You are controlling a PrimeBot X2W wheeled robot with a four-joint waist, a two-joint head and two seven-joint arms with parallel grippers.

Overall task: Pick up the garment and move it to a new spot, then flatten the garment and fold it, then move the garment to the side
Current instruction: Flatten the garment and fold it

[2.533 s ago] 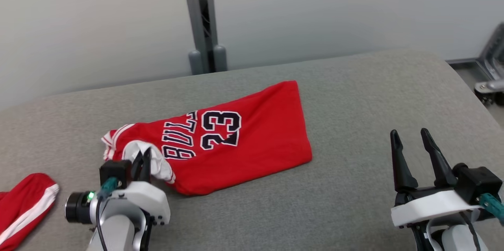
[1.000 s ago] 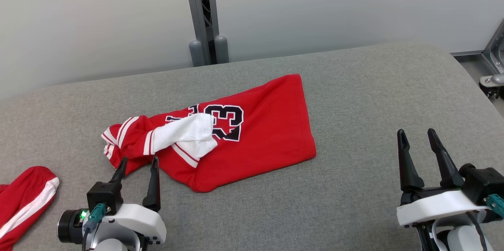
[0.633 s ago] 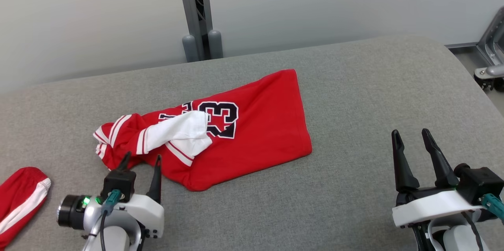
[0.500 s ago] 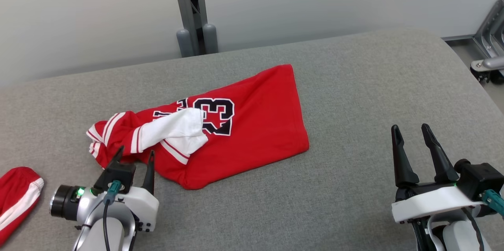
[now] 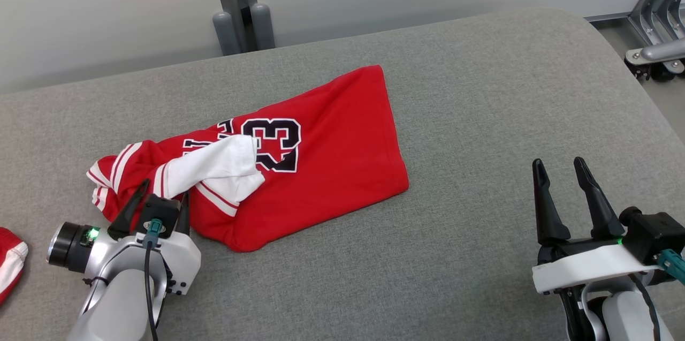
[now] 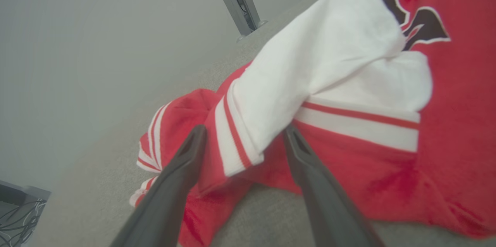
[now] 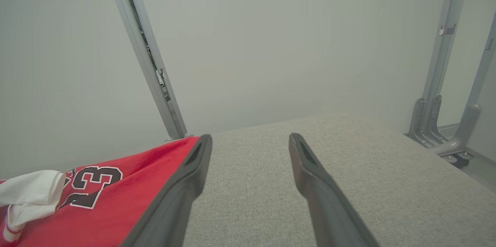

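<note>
Grey cloth-covered table [image 5: 481, 116]: it is carrying the jersey and is reaching well past it on every side.

Red jersey [image 5: 332, 153]: it is lying mostly flat on the table, left of centre, with its long axis running diagonally. Its plain hem end is pointing up and right, and its bunched, striped end is pointing down and left. The number 23 is showing on top, partly covered.

Metal frame [image 5: 655, 36]: it is standing off the table, far to the right of the jersey and beyond it.

Grey post [image 5: 235, 4]: it is rising against the wall behind the jersey, beyond the table's far edge.

Right gripper [image 5: 557, 163]: it is hanging over bare table well to the right of the jersey, apart from it. Its fingers are spread, with nothing between them. The right wrist view [image 7: 251, 138] is showing the jersey off to the left.

Left gripper [image 5: 165, 191]: it is sitting at the jersey's bunched left end with its fingers spread. In the left wrist view [image 6: 245, 130] the striped edge of the sleeve is lying between the two fingers, not pinched. Contact with the cloth cannot be told.

White sleeve [image 5: 214, 172]: it is folded over the jersey's front and is covering the lettering left of the 23.

Red and white cloth [image 5: 8, 271]: a small piece is showing left of the jersey, well apart from it.
</note>
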